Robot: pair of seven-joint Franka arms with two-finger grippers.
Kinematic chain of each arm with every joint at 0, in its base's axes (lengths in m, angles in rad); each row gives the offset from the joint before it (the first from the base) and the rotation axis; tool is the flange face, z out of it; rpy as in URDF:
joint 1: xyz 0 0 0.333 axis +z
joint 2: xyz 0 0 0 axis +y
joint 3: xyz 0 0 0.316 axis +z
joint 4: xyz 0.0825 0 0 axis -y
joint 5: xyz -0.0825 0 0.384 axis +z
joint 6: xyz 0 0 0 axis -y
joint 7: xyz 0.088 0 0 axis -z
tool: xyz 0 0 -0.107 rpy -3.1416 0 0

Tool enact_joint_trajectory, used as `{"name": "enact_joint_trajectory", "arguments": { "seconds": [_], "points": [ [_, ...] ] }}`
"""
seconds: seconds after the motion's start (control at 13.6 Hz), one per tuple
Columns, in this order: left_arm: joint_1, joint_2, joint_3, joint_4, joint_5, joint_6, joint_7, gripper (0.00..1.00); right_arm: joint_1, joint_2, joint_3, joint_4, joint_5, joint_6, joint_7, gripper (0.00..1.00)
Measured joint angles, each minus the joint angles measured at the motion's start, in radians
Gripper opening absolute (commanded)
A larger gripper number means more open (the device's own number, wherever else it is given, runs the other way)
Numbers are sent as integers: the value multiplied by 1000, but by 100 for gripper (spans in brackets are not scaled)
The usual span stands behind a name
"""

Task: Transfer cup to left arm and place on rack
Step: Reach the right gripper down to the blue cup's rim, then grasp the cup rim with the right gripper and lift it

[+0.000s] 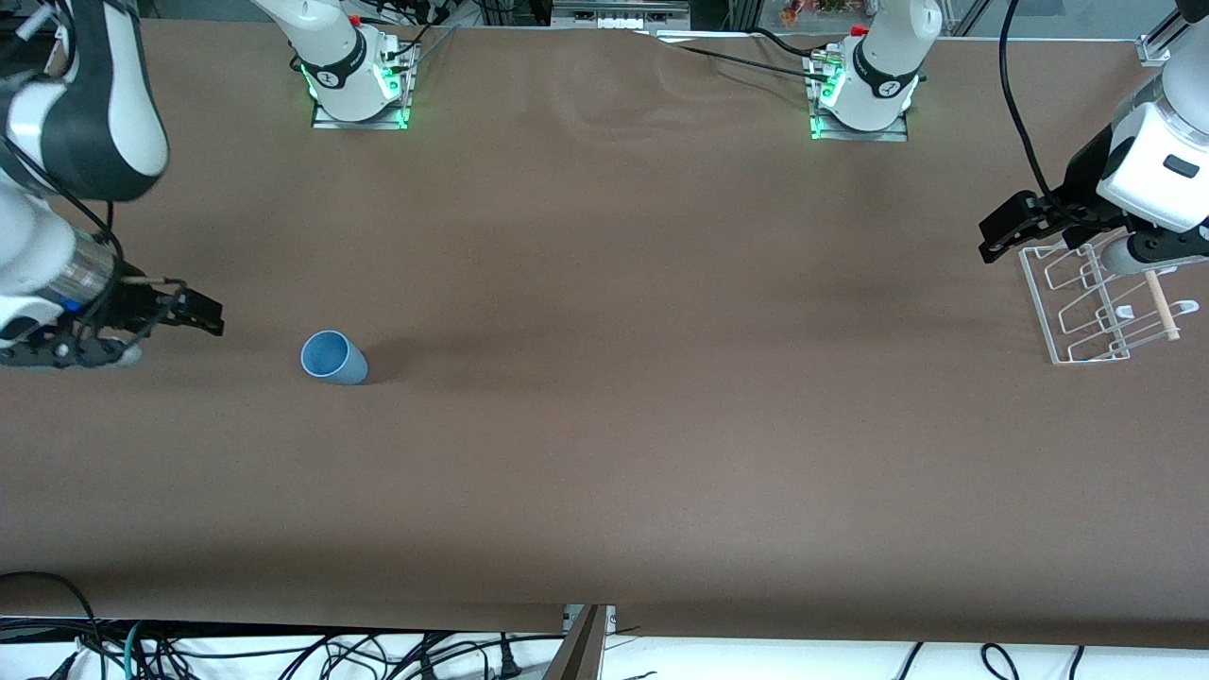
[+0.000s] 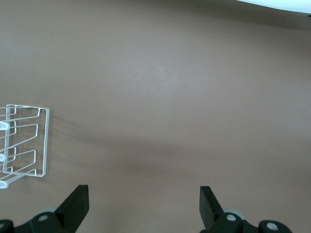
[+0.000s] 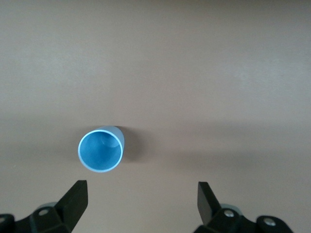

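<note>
Light-blue cup point(image 1: 332, 357) stands upright near the empty, wide-open right gripper point(image 1: 194, 312), well apart from the empty, wide-open left gripper point(image 1: 1009, 227) waiting beside the rack point(image 1: 1105, 302).

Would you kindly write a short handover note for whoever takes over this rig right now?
Right gripper: open, empty, above the table beside the cup, toward the right arm's end.
Left gripper: open, empty, above the table beside the rack, at the left arm's end.
Cup: upright on the table, untouched.
Done: nothing yet.
Left: right gripper picks up the cup, hands it to the left gripper, which sets it on the rack.
</note>
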Motion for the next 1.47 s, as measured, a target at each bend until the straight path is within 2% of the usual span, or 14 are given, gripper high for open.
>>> {"name": "enact_joint_trajectory", "arguments": {
  "seconds": [0.66, 1.25, 1.32, 1.47],
  "points": [
    [2, 0, 1, 8, 0, 31, 0, 100, 38, 183, 12, -6, 1, 94, 3, 100],
    [-9, 3, -4, 14, 0, 117, 1, 100, 38, 237, 12, -96, 34, 184, 3, 99],
    [-9, 3, -4, 14, 0, 119, 1, 100, 38, 238, 12, -100, 35, 185, 3, 88],
    [-9, 5, -4, 14, 0, 119, 1, 100, 38, 244, 12, -104, 36, 185, 3, 44]
  ]
}}
